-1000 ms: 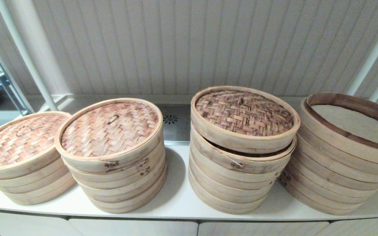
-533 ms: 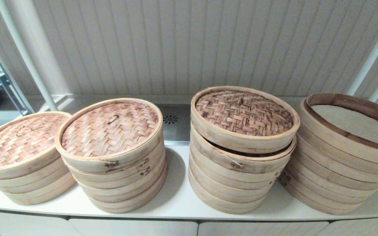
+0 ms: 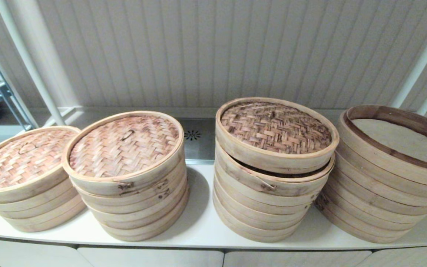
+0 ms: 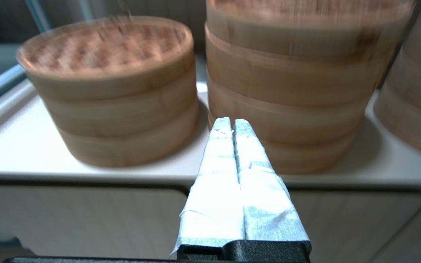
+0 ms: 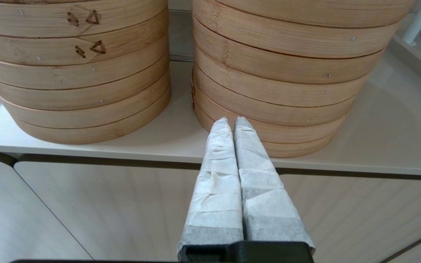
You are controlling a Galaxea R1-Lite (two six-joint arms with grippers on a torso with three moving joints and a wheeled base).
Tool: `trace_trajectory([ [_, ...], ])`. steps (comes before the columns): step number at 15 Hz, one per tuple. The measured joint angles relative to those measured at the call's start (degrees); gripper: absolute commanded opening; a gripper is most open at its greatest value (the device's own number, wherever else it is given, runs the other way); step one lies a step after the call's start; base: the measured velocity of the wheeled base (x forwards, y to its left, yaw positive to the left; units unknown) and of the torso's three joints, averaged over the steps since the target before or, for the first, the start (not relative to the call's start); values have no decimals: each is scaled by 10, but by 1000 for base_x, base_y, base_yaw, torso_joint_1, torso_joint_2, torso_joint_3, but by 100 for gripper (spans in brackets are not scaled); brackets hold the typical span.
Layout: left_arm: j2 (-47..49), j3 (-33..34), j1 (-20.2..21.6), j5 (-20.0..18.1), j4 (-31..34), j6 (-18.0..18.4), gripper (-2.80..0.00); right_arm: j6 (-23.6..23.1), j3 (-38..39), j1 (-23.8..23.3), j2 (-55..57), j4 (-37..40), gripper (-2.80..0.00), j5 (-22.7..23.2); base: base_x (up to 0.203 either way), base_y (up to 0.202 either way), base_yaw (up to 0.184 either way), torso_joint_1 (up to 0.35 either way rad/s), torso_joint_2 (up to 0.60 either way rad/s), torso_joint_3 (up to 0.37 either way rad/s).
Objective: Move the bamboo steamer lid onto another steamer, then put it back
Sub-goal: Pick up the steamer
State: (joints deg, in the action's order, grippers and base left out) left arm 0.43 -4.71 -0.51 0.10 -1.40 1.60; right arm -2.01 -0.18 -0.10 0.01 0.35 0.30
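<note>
Head view: four bamboo steamer stacks were seen in a row on a white counter [image 3: 202, 226], before a ribbed wall; neither arm was visible there.
Far-left stack [image 3: 24, 193]: it was the lowest of the four and was capped by a woven lid.
Second stack [image 3: 132, 200]: it was capped by a woven lid of its own, seated flush.
Third stack [image 3: 269, 204]: it was found just beside the open stack, their lower walls close or touching.
Bamboo steamer lid [image 3: 274, 128]: it was set on top of the third stack, tilted and shifted slightly off centre, so that a dark gap was left under its front rim.
Open stack [image 3: 380, 185]: it was placed at the far right, without a lid, and a pale cloth-like lining was exposed inside its top ring.
Drain plate [image 3: 193, 137]: a metal panel with a small round grille was seen behind the gap between the second and third stacks.
Left gripper [image 4: 231, 124]: it was held low in front of the counter edge, pointed between the far-left and second stacks; its wrapped fingers were pressed together with nothing held.
Right gripper [image 5: 231, 122]: it was held low before the counter edge, pointed at the base of the open stack; its wrapped fingers were likewise closed on nothing.
</note>
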Motion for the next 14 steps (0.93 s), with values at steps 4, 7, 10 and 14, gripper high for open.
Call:
trace_trajectory([
  [4,96,-211,-8,88,130,-2,-280,-1,0,0,0,0,-280,1,0,0,0,0,0,0],
  [7,231,-317,-25,183,171,-4,-280,1,0,0,0,-1,-280,1,0,0,0,0,0,0],
  [10,354,-381,-30,247,174,-12,-280,2,0,0,0,-1,-280,1,0,0,0,0,0,0],
  [14,484,-414,111,195,90,-5,-280,7,-1,0,0,0,-280,1,0,0,0,0,0,0],
])
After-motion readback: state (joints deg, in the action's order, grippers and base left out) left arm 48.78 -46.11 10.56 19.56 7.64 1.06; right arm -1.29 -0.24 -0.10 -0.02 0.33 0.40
